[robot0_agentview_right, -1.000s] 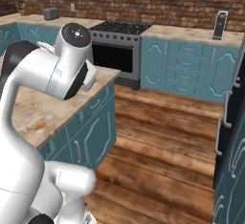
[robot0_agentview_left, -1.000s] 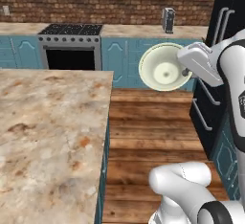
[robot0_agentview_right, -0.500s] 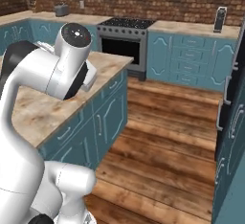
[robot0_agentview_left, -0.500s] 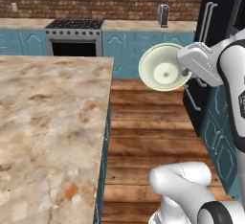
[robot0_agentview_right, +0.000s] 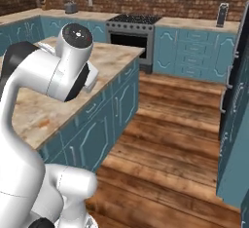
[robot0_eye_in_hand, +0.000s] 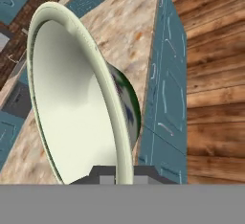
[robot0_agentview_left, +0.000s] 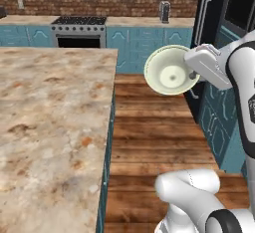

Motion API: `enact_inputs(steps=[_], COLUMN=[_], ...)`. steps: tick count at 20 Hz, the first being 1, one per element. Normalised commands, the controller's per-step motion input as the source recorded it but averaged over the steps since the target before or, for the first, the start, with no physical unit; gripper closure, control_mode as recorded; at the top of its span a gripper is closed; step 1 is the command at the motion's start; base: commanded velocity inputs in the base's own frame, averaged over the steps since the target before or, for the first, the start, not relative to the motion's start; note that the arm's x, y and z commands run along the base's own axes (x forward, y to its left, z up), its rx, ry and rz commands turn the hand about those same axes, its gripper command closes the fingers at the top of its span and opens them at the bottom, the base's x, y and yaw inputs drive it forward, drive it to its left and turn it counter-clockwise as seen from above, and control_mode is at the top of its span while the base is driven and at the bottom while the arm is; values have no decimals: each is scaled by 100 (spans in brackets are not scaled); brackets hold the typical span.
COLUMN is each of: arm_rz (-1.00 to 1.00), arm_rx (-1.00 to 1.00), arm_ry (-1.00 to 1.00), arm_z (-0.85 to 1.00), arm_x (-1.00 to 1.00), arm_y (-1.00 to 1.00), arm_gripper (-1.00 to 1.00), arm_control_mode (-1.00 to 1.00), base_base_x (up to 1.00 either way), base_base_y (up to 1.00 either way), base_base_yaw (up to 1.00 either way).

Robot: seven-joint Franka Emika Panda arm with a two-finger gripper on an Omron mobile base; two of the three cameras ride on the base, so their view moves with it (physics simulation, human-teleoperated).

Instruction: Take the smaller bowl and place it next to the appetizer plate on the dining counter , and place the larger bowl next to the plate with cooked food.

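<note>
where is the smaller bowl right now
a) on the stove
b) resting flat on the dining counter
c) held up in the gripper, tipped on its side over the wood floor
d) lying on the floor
c: the smaller bowl is pinched by its rim in the gripper, its opening facing sideways, beside the dining counter.

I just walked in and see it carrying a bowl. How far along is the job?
Done, by the look of it: the small bowl has been picked up. In hand: the hand is shut on its rim, holding it on edge in the air above the wooden floor, beside the stone-topped counter. Left: setting it down on that counter by a plate, then the larger bowl.
</note>
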Motion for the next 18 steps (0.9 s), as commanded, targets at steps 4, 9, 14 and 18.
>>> enact_inputs(steps=[4, 9, 14, 18], arm_rz=[0, 0, 0, 0], arm_rx=[0, 0, 0, 0], arm_ry=[0, 0, 0, 0], arm_z=[0, 0, 0, 0], arm_x=[0, 0, 0, 0], arm_y=[0, 0, 0, 0], arm_gripper=[100, 100, 100, 100], arm_control_mode=[100, 100, 100, 100], base_base_x=[-100, -100, -100, -100], base_base_y=[0, 0, 0, 0], base_base_yaw=[-3, -2, -2, -1])
